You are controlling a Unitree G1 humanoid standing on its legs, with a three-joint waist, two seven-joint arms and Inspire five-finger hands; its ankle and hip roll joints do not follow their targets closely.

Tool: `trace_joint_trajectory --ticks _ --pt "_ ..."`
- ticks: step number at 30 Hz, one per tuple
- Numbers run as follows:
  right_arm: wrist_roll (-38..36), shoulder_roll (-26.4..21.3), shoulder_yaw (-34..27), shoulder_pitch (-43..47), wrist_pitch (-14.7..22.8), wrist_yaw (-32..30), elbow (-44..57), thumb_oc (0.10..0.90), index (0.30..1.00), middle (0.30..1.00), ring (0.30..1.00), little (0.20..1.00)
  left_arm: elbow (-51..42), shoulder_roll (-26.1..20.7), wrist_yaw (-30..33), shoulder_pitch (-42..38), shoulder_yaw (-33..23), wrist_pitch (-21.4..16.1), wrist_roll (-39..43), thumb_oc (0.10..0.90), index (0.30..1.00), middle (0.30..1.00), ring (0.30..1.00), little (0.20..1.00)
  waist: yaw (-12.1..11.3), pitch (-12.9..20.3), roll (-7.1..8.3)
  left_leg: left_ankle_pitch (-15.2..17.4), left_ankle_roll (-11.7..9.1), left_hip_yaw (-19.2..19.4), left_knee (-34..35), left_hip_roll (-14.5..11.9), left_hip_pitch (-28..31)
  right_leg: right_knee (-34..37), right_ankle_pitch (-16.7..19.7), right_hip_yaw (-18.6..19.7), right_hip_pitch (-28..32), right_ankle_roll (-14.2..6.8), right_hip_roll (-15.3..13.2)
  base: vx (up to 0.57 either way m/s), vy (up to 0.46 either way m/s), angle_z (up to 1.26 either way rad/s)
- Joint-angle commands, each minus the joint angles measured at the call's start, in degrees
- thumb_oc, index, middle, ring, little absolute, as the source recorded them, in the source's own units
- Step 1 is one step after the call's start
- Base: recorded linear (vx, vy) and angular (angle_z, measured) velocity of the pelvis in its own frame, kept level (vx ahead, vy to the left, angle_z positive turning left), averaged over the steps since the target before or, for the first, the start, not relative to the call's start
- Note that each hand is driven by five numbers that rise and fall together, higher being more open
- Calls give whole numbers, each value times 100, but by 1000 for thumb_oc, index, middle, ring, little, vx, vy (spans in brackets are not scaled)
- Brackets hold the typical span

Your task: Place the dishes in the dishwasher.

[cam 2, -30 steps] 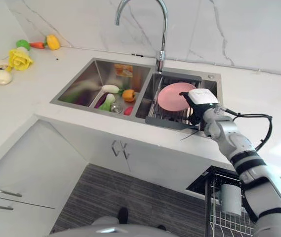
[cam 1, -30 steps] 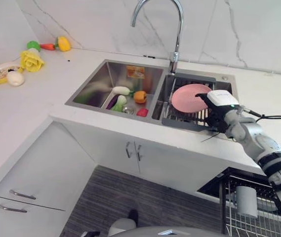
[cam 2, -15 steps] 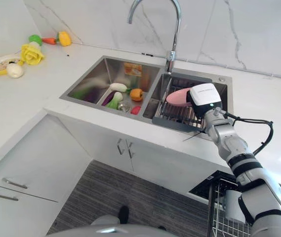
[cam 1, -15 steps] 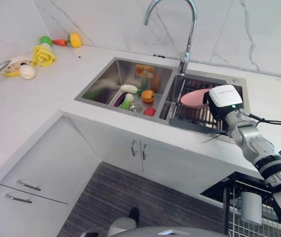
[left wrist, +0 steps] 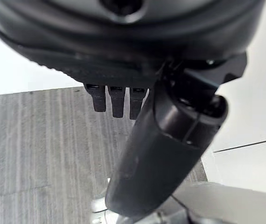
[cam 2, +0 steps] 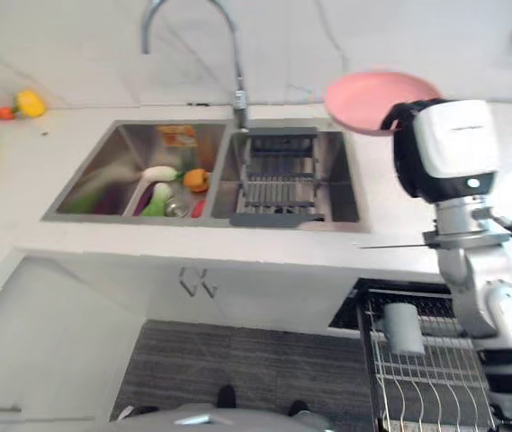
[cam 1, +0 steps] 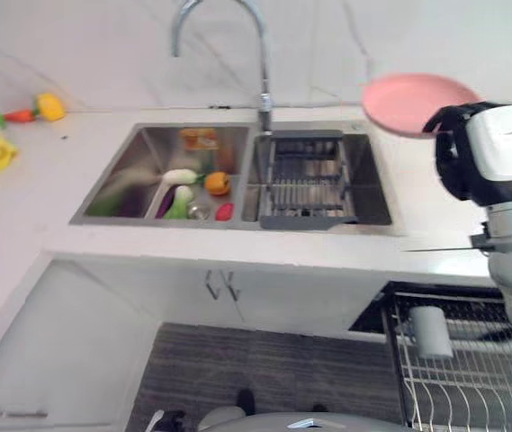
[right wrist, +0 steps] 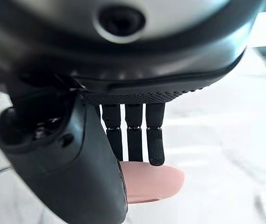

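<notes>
Pink plate (cam 1: pixel 420 103): pinched between thumb and fingers of right hand (right wrist: pixel 123 135), held level above the counter (cam 1: pixel 417 202) beside the sink's right rim, rack emptied.

A white cup (cam 1: pixel 432 331) stands in the dishwasher rack's (cam 1: pixel 471 378) far left corner; its remaining tines lie open

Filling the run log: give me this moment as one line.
right hand: shut on pink plate, raised above counter right of sink | left hand: idle, open | dishwasher rack: open, holds cup
</notes>
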State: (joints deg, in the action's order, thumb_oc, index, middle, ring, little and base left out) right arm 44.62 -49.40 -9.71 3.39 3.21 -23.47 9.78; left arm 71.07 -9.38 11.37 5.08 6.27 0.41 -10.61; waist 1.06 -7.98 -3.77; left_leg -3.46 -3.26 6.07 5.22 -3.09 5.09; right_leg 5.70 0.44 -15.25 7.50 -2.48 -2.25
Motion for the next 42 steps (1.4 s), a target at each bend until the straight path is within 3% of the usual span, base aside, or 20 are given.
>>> trace_joint_trajectory --ticks 1,4,6,7,12,16,22,28,29,30,32,42 --pt "-314 -293 -807 -6 133 -314 750 400 300 300 300 300 210 -122 107 -291 19 -85 -99 800 900 900 900 900 6 180 338 377 -189 204 -115 -260 65 -90 -143 310 -54 -755 -620 -8 41 -55" --pt "-460 -99 -1184 -569 173 -191 928 400 300 300 300 300 155 -106 110 -291 -1 -87 -64 800 900 900 900 900 138 155 327 431 -151 396 -101 -254 115 -116 -90 533 -174 -783 -616 -8 52 -48" --pt "-858 414 -1358 -1110 228 -70 968 400 300 300 300 300 96 -78 126 -296 -72 -92 45 800 900 900 900 900 391 100 305 465 -122 581 -79 -254 146 -142 -39 736 -302 -797 -628 6 83 -102" --pt "-908 759 -1339 -1401 210 5 904 400 300 300 300 300 51 -59 138 -326 -115 -116 119 800 900 900 900 900 487 74 299 486 -113 671 -69 -247 167 -148 -28 828 -353 -804 -632 19 62 -100" --pt "-978 1351 -896 -1668 145 154 583 400 300 300 300 300 -145 16 192 -418 -92 -167 314 800 900 900 900 900 580 -36 293 508 -95 757 -71 -239 193 -168 -8 922 -414 -813 -642 -13 21 -55" --pt "-848 1372 -388 -1678 61 261 -146 400 300 300 300 300 -219 11 161 -463 42 -183 292 800 900 900 900 900 544 -142 298 486 -111 733 -83 -251 168 -176 -5 886 -424 -793 -649 -30 -9 -2" --pt "-538 1010 316 -1221 -211 293 -1689 400 300 300 300 300 -39 -69 71 -459 113 -154 37 800 900 900 900 900 366 -301 277 466 -145 696 -98 -258 205 -137 -19 801 -315 -797 -653 -27 -15 10" --pt "-638 846 446 -1042 -358 422 -2362 400 300 300 300 300 117 -146 30 -412 -18 -69 -80 800 900 900 900 900 299 -361 256 446 -176 641 -106 -268 203 -127 -50 693 -237 -781 -658 -13 -18 11" --pt "-835 900 282 -1120 -413 499 -2260 499 448 448 448 448 185 -171 27 -392 -110 -19 -67 800 900 900 900 900 296 -378 246 436 -190 602 -109 -274 206 -126 -70 625 -186 -770 -661 7 -24 20" --pt "-1022 995 156 -1175 -446 503 -2207 800 900 900 900 900 198 -173 35 -388 -148 11 -49 800 900 900 900 900 296 -381 234 433 -192 586 -108 -277 212 -124 -77 591 -160 -766 -664 14 -36 9" --pt "-1218 1110 -3 -1245 -436 450 -2155 800 900 900 900 900 227 -163 43 -365 -185 11 -36 800 900 900 900 900 303 -395 219 429 -196 560 -108 -281 231 -118 -90 546 -116 -761 -662 8 -22 20" --pt "-2098 1736 -2050 -2201 -463 62 -666 800 900 900 900 900 49 -3 96 -448 -257 65 69 800 900 900 900 900 600 -424 171 395 -228 560 -98 -321 244 -122 -133 545 -105 -730 -604 3 -7 4"
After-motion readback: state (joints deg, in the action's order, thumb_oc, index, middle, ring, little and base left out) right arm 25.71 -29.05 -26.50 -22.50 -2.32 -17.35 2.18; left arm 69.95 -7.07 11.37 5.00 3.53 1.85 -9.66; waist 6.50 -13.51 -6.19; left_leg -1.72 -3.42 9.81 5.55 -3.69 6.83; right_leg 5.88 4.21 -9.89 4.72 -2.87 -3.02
